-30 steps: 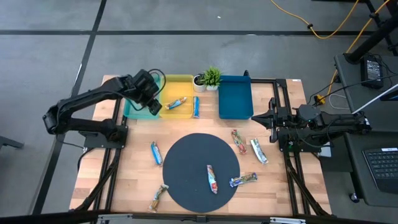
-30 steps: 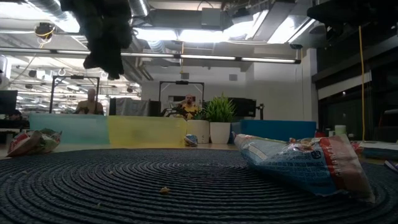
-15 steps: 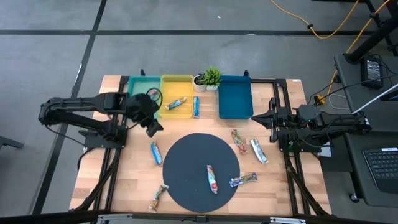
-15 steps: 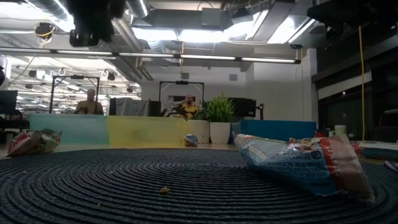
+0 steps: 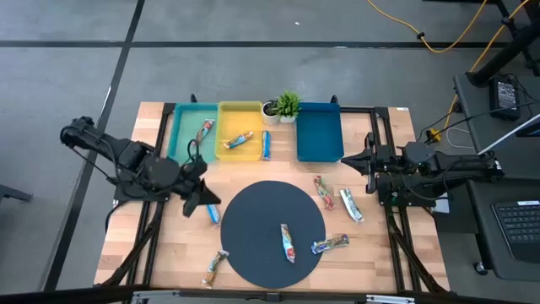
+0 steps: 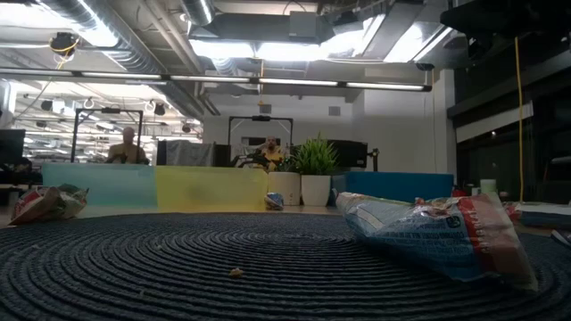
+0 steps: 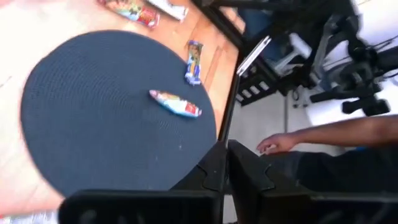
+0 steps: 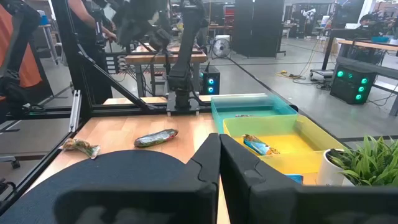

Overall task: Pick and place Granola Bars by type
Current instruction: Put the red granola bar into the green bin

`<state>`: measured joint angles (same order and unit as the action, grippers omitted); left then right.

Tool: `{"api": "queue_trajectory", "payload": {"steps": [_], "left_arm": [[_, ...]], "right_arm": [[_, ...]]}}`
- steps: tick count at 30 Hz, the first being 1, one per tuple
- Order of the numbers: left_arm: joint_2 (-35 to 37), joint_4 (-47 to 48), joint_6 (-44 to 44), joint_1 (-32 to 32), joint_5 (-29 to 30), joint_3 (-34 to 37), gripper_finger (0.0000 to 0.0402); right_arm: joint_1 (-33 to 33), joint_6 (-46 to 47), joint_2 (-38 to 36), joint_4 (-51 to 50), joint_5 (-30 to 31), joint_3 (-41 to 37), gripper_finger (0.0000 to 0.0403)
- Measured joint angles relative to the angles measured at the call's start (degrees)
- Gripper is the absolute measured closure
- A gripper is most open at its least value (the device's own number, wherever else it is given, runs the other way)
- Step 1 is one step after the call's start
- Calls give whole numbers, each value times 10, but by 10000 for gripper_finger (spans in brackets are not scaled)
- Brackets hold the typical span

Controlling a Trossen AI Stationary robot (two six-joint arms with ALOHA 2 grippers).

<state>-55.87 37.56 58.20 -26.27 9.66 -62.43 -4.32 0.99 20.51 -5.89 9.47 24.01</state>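
My left gripper (image 5: 202,199), fingers pressed together and empty, hangs left of centre by the dark round mat (image 5: 274,232), just beside a blue granola bar (image 5: 212,209). My right gripper (image 5: 361,162), likewise closed, waits at right. One bar lies in the teal tray (image 5: 187,133), another in the yellow tray (image 5: 240,127).

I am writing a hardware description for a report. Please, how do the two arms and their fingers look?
Both arms are dark, nearly black, built of jointed segments. The left arm carries a thin black cable looping near its wrist. The right arm has blocky housings. Each gripper has two dark, flat, angular fingers, seen also in the right wrist view. No markings are readable.
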Motion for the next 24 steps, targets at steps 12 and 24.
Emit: {"api": "queue_trajectory", "payload": {"steps": [12, 24], "left_arm": [[-130, 205, 209, -89, 119, -139, 399], [-234, 291, 334, -106, 151, -139, 396]], "right_arm": [[0, 0, 0, 0, 0, 0, 390], [0, 0, 0, 0, 0, 0, 390]]}}
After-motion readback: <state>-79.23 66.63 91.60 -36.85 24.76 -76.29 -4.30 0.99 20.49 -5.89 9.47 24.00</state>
